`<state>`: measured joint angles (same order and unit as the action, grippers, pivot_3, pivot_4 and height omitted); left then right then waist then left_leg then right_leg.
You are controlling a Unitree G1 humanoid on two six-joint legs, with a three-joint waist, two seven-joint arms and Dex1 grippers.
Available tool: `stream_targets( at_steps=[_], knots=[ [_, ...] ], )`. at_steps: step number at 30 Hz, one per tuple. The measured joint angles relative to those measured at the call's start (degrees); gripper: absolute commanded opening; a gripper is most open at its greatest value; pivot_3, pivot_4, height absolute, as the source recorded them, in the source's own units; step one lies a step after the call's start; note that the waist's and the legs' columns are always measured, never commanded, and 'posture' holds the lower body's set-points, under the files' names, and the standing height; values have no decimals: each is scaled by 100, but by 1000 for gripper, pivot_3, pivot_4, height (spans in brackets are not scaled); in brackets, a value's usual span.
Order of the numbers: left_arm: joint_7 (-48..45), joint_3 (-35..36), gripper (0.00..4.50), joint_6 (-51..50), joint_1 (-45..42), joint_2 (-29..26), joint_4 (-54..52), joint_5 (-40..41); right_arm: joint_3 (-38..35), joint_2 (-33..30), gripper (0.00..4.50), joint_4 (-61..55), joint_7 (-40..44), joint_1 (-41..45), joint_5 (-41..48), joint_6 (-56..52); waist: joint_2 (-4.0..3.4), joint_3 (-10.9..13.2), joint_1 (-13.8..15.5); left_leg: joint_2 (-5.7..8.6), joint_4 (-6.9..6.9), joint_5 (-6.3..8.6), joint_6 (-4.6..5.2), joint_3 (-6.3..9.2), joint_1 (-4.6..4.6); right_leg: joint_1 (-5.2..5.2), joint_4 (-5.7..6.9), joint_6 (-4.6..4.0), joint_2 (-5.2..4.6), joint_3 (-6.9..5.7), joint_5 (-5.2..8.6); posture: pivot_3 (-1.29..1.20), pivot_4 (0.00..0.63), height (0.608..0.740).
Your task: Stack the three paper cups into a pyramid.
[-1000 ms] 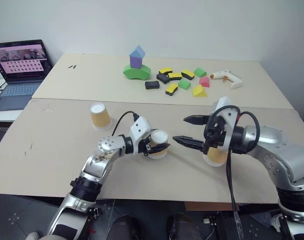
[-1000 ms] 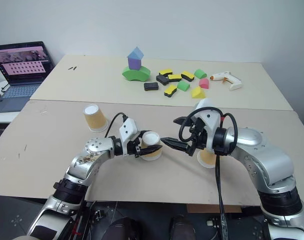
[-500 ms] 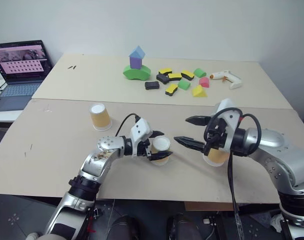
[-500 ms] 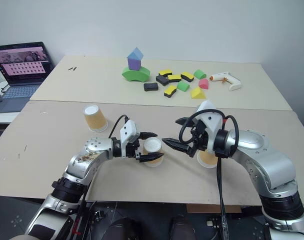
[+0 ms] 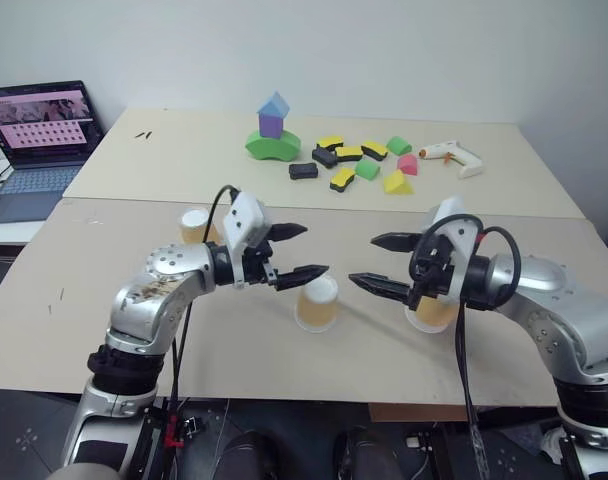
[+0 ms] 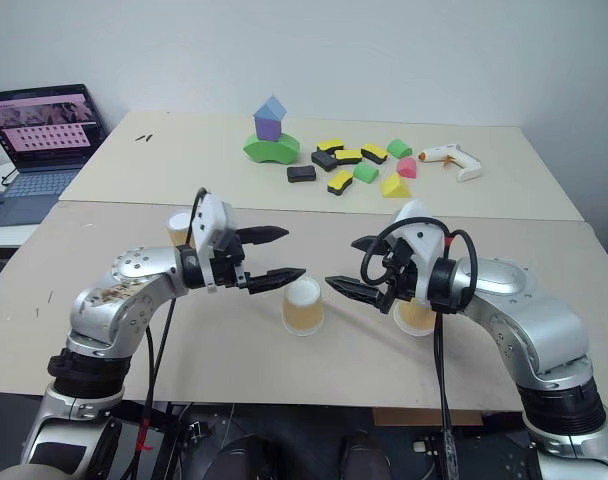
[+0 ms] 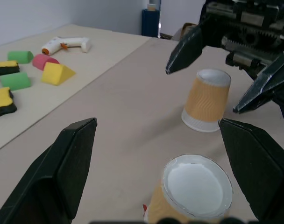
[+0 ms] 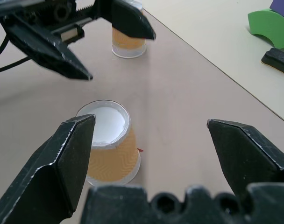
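Cups standing inverted, white bases up, none stacked. Middle cup (image 5: 317,302) at table (image 5: 74,300) centre, nearest the front edge, free of both grippers. Left gripper (image 5: 298,250) raised at roughly 10 o'clock of that cup, fingers spread wide, nothing held, tips pointing across toward the right arm. Right gripper (image 5: 373,262) at about 3 o'clock of the middle cup, fingers likewise fully parted and empty, tips aimed toward the left gripper. Second cup (image 5: 433,311) below and behind the right gripper body, partly hidden by it, apart from the middle cup. Third cup (image 5: 194,225) at 10 o'clock of the middle cup, behind the left forearm, largely covered by it. Farther back, on the second table (image 5: 184,140): green arch block (image 5: 274,145) carrying a purple block (image 5: 271,124) and a blue roof piece (image 5: 275,104); loose coloured foam blocks (image 5: 359,165) at 1 o'clock; white glue gun (image 5: 452,156) beyond them. Laptop (image 5: 39,135) open at far 10 o'clock, off the tables.
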<state>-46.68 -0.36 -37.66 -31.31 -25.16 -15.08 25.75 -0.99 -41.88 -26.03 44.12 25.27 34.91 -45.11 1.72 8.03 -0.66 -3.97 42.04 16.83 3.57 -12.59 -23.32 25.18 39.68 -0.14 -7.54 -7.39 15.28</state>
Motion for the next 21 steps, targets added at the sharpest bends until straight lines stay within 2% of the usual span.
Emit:
stream_targets(
  at_steps=[2,4,7,12,17,21],
  knots=[
    [621,226,4446,32,-60,254,24,-130,14,4,4500,43,56,53,-3,22,0,0,16,1,0,0,0,2,2,-5,-3,0,0,0,0,0,150,703],
    [1711,511,4446,299,-96,681,94,-604,27,7,4500,87,94,57,-18,70,1,1,24,2,-3,0,0,8,4,-14,-15,0,-1,9,-2,0,150,703],
    [3048,500,4446,793,634,1017,-125,-1559,52,13,4500,190,162,75,-57,110,-1,-2,-14,8,-38,0,1,1,19,-21,-36,1,2,4,-3,0,150,703],
    [3594,-117,4446,1240,1802,1225,-78,-2299,78,35,4500,314,211,99,-103,112,-1,0,52,4,-37,0,0,5,-5,-6,-48,1,6,-22,-3,0,150,703],
    [3996,89,4446,1359,1813,1520,-38,-2352,128,40,4500,325,323,123,-115,127,-1,0,107,2,-32,2,2,8,5,-18,-49,3,-3,-18,-6,0,150,703],
    [4444,531,4446,1372,1580,1515,577,-2436,164,63,4500,427,346,141,-174,158,-1,0,106,0,-32,1,2,10,4,-16,-47,1,1,-22,-6,0,150,703]
  ],
)
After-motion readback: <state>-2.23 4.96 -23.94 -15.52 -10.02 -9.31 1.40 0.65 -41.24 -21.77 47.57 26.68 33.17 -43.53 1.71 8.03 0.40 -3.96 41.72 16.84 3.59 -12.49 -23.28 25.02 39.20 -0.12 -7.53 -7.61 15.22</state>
